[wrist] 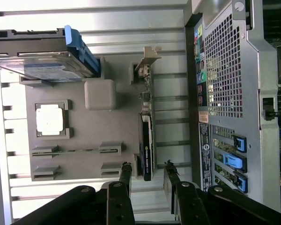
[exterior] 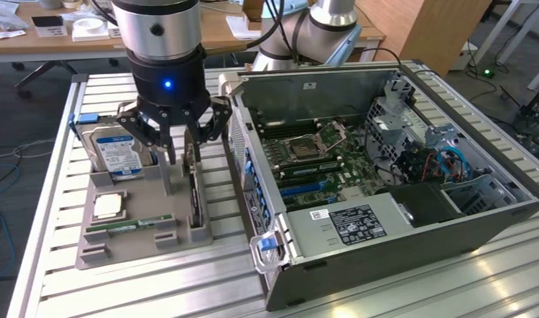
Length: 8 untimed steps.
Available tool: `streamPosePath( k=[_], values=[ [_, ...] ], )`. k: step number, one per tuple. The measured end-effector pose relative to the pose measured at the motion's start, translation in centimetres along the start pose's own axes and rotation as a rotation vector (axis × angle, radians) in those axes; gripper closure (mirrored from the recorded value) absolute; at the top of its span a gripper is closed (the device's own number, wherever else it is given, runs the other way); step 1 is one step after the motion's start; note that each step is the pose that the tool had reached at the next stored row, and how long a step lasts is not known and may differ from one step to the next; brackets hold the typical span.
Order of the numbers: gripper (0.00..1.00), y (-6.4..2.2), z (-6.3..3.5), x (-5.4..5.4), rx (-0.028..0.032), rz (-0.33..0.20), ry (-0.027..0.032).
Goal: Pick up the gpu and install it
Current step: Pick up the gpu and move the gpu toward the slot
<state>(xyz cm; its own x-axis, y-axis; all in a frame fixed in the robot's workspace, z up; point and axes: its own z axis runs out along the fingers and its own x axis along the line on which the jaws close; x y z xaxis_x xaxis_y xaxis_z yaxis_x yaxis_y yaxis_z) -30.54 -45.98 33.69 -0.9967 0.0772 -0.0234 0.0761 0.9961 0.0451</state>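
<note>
The gpu [exterior: 195, 199] [wrist: 146, 136] stands on its long edge in a slot of the grey holder tray [exterior: 132, 248] [wrist: 84, 131]. It is a thin green card with a dark heatsink and a silver bracket at one end. My gripper [exterior: 183, 165] [wrist: 148, 169] hangs just above it, open. One finger [wrist: 126, 173] is on each side of the card's heatsink end, with a gap to the card on both sides. The open computer case [exterior: 481, 218] [wrist: 225, 84] lies beside the tray, on the exterior view's right, its motherboard [exterior: 314, 159] exposed.
On the same tray sit a silver hard drive [exterior: 118, 149] [wrist: 37, 68] with a blue-white label, a processor chip [exterior: 108, 205] [wrist: 50, 119] and a narrow green memory stick [exterior: 128, 225] [wrist: 75, 151]. Everything rests on a slatted metal table [exterior: 163, 285]. Desks and cables lie beyond.
</note>
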Motion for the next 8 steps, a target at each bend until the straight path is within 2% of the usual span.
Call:
streamPosePath(
  k=[8],
  values=[
    [0.58,-0.02,0.49,0.01,0.0001,0.000,0.0001]
  ],
)
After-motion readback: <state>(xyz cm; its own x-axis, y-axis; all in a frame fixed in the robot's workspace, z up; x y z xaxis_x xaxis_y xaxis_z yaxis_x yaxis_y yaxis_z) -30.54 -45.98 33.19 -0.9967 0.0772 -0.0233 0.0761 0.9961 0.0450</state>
